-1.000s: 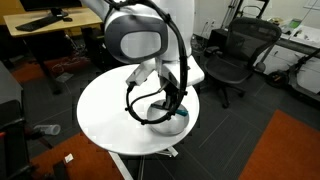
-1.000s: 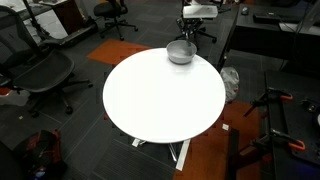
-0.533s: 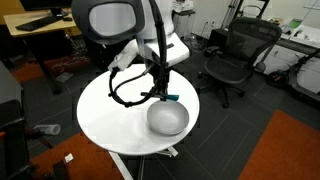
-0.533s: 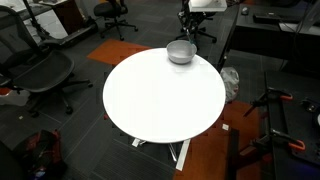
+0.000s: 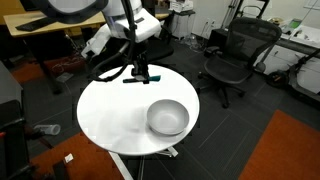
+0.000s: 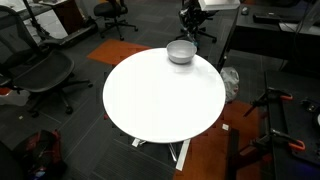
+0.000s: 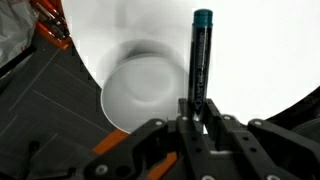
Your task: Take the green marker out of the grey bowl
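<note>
– Fingers (image 7: pixel 184 112): report condition.
– Closed onto the green marker (image 7: pixel 200 55). In the wrist view the two fingers press against the lower part of its barrel, one on each side. The gripper (image 7: pixel 196 110) has nothing else in its grasp. Most of the barrel projects beyond the fingertips and ends in a darker teal cap.

– Position of the marker relative to the grey bowl (image 5: pixel 167 117)?
– Outside it. In an exterior view the marker (image 5: pixel 128 79) sits roughly level in the gripper (image 5: pixel 139 74), in the air above the white table (image 5: pixel 105 115) and well apart from the bowl. In the wrist view the bowl (image 7: pixel 140 90) appears blurred, below and to one side of the barrel.

– Position of the bowl?
– Upright on the table, near its rim. In an exterior view the bowl (image 6: pixel 181 52) stands at the far edge of the table (image 6: pixel 160 100); the dark gripper shows just behind it there.

– Surroundings?
– A black office chair (image 5: pixel 232 55) stands on the dark floor beyond the table, with an orange carpet (image 5: pixel 290 145) to one side.
</note>
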You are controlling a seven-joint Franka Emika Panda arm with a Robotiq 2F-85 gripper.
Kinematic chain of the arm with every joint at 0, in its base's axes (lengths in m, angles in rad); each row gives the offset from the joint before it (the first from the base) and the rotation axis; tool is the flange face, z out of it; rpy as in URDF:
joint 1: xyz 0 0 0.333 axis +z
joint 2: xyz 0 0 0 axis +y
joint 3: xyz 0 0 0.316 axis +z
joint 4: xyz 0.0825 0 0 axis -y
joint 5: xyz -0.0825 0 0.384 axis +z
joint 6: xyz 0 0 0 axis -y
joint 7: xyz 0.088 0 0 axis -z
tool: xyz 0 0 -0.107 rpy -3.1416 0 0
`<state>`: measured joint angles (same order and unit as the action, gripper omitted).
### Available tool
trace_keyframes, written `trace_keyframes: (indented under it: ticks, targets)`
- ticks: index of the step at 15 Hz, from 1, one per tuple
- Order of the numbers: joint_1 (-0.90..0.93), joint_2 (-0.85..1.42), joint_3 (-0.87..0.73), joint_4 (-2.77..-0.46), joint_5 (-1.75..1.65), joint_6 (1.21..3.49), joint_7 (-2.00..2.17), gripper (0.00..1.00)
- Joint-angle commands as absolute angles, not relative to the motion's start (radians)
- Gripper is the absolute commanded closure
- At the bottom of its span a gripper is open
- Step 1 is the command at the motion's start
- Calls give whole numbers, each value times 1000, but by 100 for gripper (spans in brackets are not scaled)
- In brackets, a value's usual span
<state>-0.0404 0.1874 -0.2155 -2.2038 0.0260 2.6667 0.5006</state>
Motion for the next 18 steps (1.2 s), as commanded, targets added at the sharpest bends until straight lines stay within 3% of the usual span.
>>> trace_keyframes:
  ticks: [1,18]
  targets:
    - [-24,84,-179,-2322,-16,2714,465,95]
    - [-8,144,-80,-2398,-28,2747,409,95]
